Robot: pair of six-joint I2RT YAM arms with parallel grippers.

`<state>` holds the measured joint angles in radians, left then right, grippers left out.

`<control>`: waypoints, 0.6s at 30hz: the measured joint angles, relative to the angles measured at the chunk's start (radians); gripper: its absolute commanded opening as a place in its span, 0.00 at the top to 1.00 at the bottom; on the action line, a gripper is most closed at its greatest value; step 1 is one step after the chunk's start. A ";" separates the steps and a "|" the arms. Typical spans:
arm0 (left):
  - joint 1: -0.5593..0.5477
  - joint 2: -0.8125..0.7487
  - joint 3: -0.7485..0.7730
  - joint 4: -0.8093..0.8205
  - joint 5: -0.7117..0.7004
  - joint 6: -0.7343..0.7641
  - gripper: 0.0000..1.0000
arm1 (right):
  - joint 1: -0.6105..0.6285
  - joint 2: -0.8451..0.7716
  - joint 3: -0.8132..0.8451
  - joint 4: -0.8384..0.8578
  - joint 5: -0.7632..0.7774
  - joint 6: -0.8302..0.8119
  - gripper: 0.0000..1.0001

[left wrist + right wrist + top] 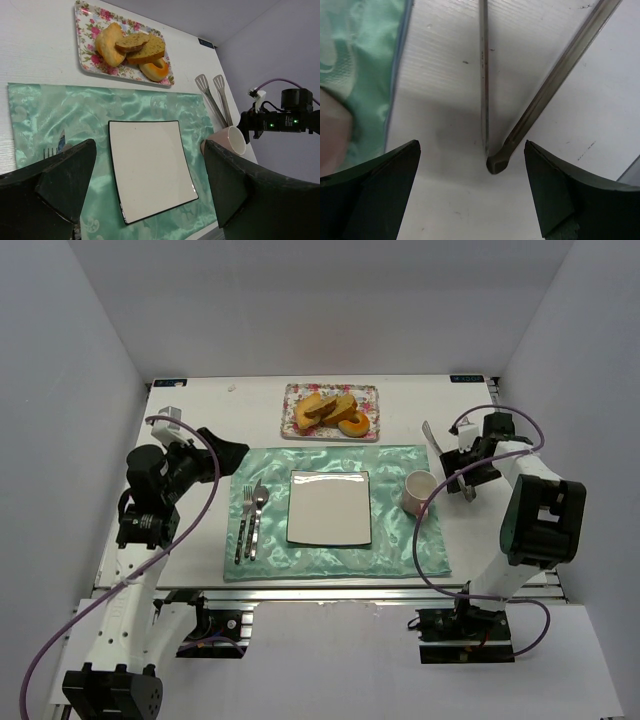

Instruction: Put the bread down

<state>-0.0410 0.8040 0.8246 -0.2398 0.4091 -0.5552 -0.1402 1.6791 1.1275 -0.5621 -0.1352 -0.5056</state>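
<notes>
The right gripper [471, 150] hangs low over the white table [200, 390], fingers spread wide and holding nothing. The joined end of the metal tongs [555, 75] lies between them, apparently untouched, though the close view makes contact hard to judge. Just left of it a pale cup [418, 490] stands on the edge of the green placemat [400, 540], nothing visible inside. At the mat's centre lies a bare square white plate [329, 507], with cutlery [252, 515] to its left. Beyond the mat's far edge a floral tray [87, 20] holds the bread [132, 47], slices overlapping, with an orange ring-shaped piece [155, 70] beside them. The left gripper [150, 150] hovers at the mat's left corner, also wide open and empty.
</notes>
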 measured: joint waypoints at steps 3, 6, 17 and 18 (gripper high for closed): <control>0.000 0.016 0.001 -0.008 0.000 0.006 0.02 | -0.002 0.048 0.003 0.022 0.030 -0.002 0.11; 0.000 0.032 0.003 -0.016 0.000 0.009 0.02 | -0.004 0.071 0.012 0.034 0.055 -0.004 0.11; 0.000 0.055 0.005 0.014 0.000 -0.018 0.02 | -0.005 0.257 0.178 0.057 0.027 0.019 0.14; 0.000 0.062 0.007 0.012 0.000 -0.018 0.02 | -0.005 0.269 0.194 0.066 0.023 0.024 0.17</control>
<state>-0.0410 0.8658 0.8318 -0.2276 0.4095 -0.5732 -0.1448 1.9476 1.3216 -0.4965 -0.1120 -0.4812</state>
